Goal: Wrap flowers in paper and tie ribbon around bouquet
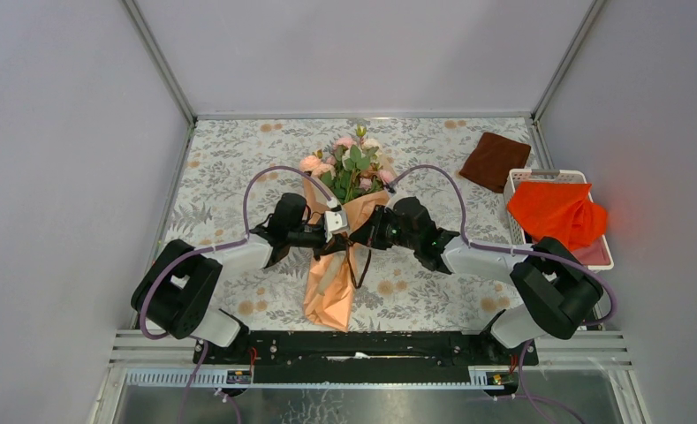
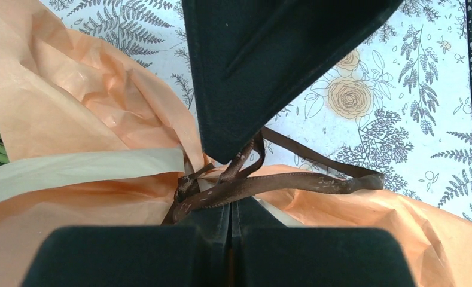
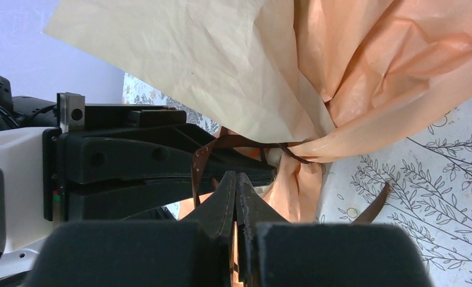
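Left tool (image 2: 230, 208) is pinching the thin brown ribbon (image 2: 281, 182) at the waist of the bouquet (image 1: 331, 291), which is lying mid-counter (image 1: 415, 296), flowers (image 1: 353, 163) pointing away. Right tool (image 3: 236, 179) is clamping tight, seemingly gripping ribbon too.

Legible text, labels, brands, numbers, signs: none. You will find nothing readable in any view.

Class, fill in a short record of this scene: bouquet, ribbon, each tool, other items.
bouquet: flowers wrapped in peach paper, lying mid-table, blooms at the far end
ribbon: brown, around the cone's waist
left tool: shut on the ribbon
right tool: shut on the ribbon
other items: brown cloth; orange cloth in white basket
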Controlling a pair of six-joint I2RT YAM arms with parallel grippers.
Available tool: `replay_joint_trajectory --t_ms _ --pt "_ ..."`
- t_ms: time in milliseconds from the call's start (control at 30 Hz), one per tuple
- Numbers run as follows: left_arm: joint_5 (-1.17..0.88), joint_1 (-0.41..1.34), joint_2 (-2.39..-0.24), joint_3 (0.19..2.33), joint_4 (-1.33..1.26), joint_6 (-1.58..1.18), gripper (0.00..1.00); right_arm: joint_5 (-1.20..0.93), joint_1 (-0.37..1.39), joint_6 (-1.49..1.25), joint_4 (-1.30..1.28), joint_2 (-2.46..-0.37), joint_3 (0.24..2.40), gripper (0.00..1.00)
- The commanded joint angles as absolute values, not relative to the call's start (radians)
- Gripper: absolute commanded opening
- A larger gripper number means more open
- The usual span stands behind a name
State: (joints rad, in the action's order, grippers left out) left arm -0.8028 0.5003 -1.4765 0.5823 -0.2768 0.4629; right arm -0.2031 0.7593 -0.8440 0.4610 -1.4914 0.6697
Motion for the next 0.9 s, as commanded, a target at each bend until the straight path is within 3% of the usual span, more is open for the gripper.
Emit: replay_joint_trajectory --t_ms 0,500,533,600,700,767,867 --pt "-0.795 0.5 -1.475 0.61 -0.311 0.463 0.0 -0.198 0.768 -0.822 0.495 -1.452 0.675 0.0" --pt "-0.815 0.5 -1.416 0.64 -0.21 0.518 0.0 -0.179 0.768 -0.724 0.406 -1.412 0.742 0.0" --pt "-0.812 0.499 -1.419 0.643 -0.206 0.516 0.04 -0.178 0.768 -0.721 0.401 -1.409 0.744 0.0" --pt "-0.811 0.5 -1.422 0.649 -0.198 0.511 0.29 -0.175 0.768 -0.716 0.396 -1.407 0.744 0.0" --pt "-0.815 0.501 -1.411 0.651 -0.179 0.517 0.5 -0.176 0.768 -0.714 0.399 -1.412 0.746 0.0" --pt "-0.779 0.503 -1.388 0.675 -0.099 0.548 0.58 -0.179 0.766 -0.712 0.397 -1.417 0.754 0.0" --pt "-0.659 0.506 -1.365 0.751 0.149 0.654 0.6 -0.181 0.768 -0.697 0.381 -1.427 0.779 0.0"
